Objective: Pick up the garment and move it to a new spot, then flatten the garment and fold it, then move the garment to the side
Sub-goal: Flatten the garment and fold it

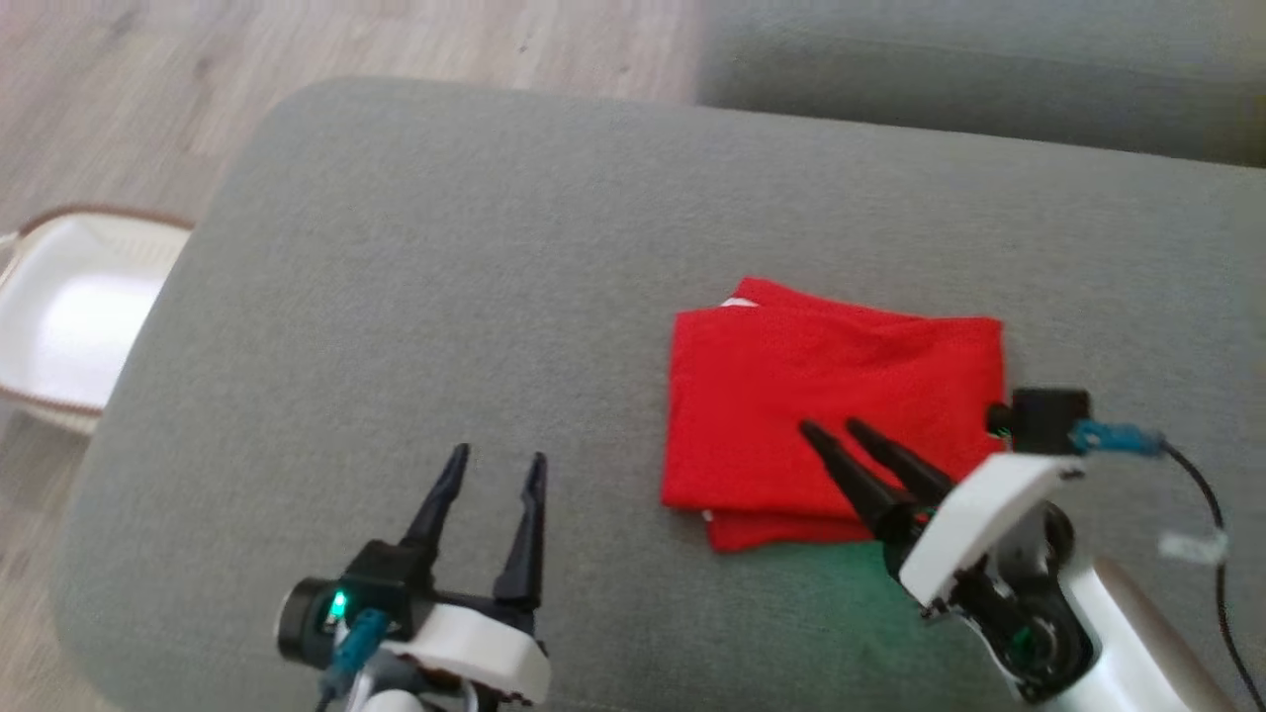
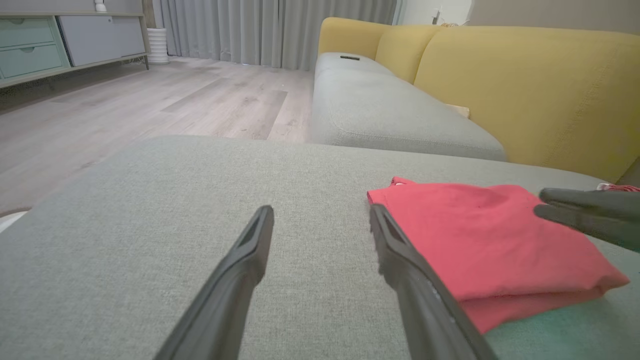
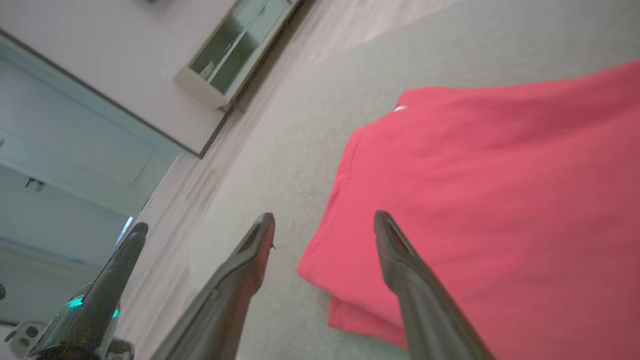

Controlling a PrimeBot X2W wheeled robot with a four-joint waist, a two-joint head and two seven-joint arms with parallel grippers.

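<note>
Closest in, by the near edge of the grey cushion (image 1: 445, 297), the left gripper (image 1: 498, 455) hovers over bare fabric with its two fingers spread wide and nothing between them. It looks parked there, off to one side of the work so as not to crowd it.

A little further on and to the right, the right gripper (image 1: 829, 426) reaches in at a slant over the near part of the red garment (image 1: 831, 376). Its fingers stand apart and hold nothing. In its own wrist view one finger lies over the cloth and the other over the cushion just off the garment's edge (whether the tips brush the cloth I cannot tell). That straddle suits a grip on the folded edge, should the next move be to shift the bundle.

The garment lies on the right half of the cushion, about midway between its near and far edges, well in from the rounded left corner. It is a tidy squarish stack of layers, with a lower layer peeking out along the near edge and a sliver at the far left corner. By my reading, flattening and folding are done, and carrying it to the side remains.

Beyond the cushion's far edge sits a second grey seat (image 1: 940, 59), and off the left edge a white basket (image 1: 89, 297) stands on the wooden floor (image 1: 297, 40).
</note>
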